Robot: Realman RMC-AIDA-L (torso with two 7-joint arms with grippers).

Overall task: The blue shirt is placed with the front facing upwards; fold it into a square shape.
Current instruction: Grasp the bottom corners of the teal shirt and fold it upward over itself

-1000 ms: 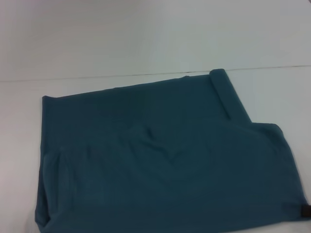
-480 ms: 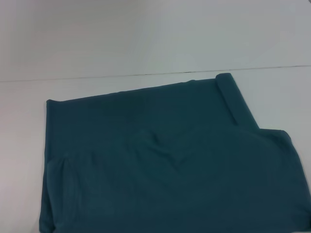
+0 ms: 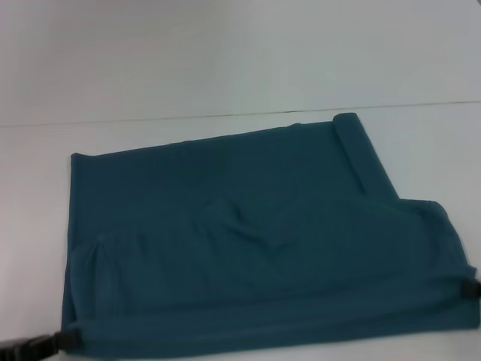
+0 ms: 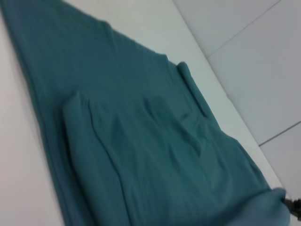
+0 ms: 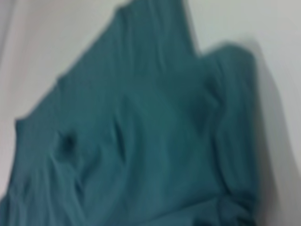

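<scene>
Head view shows the blue shirt spread across the lower centre of the frame on the white table, already doubled into a broad rectangle with no lettering showing. 1 sleeve sticks out toward the upper right, its end rolled over. Along the bottom of the frame the near edge forms a raised band, which suggests both grippers are lifting that edge to carry it over the cloth for a further fold.

The left gripper is at the lower left corner of the frame, its dark tip meeting the shirt's near left corner. The right gripper is at the right edge, low, against the near right corner. Both appear to be pinching cloth, judging by the lifted edge, but the fingers themselves are too cropped to be sure, so I cannot tell their state.

The left wrist view looks along the shirt, showing a dark tip at the frame's lower right, likely the other arm's. The right wrist view shows only creased cloth and table.
</scene>
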